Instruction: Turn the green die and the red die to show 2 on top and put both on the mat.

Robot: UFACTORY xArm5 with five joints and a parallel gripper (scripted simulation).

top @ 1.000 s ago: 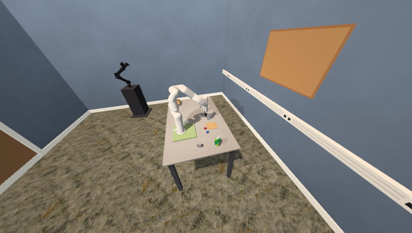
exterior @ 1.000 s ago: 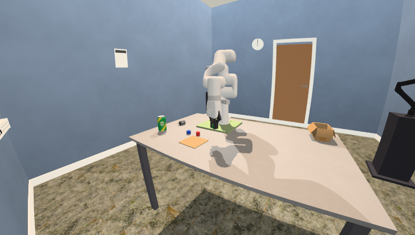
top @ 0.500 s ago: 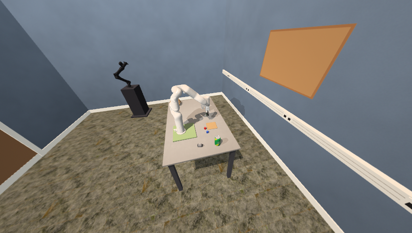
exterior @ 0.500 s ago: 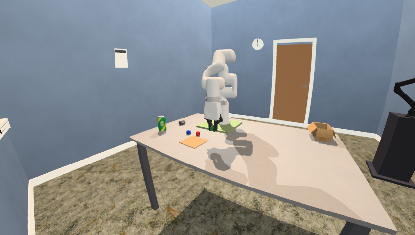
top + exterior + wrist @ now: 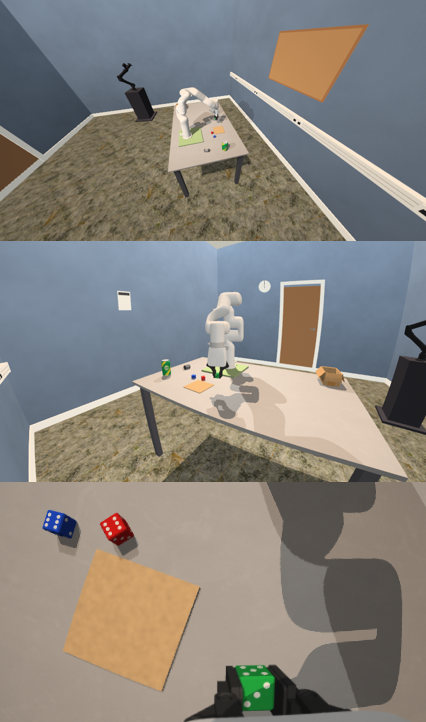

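My gripper [image 5: 249,683] [image 5: 216,375] [image 5: 215,117] is shut on the green die [image 5: 256,687] [image 5: 216,375] and holds it above the table, to the right of the orange mat [image 5: 131,617] [image 5: 198,386] [image 5: 218,129]. The red die [image 5: 116,528] [image 5: 203,378] [image 5: 212,132] lies on the table just off the mat's far corner, six pips up. The blue die [image 5: 59,523] [image 5: 193,376] [image 5: 214,136] lies left of it, six pips up.
A green soda can [image 5: 166,367] [image 5: 224,145] and a small dark object [image 5: 187,367] [image 5: 206,149] stand near the table edge. The arm's base sits on a green pad [image 5: 239,369] [image 5: 194,140]. A cardboard box [image 5: 329,375] lies at the far side.
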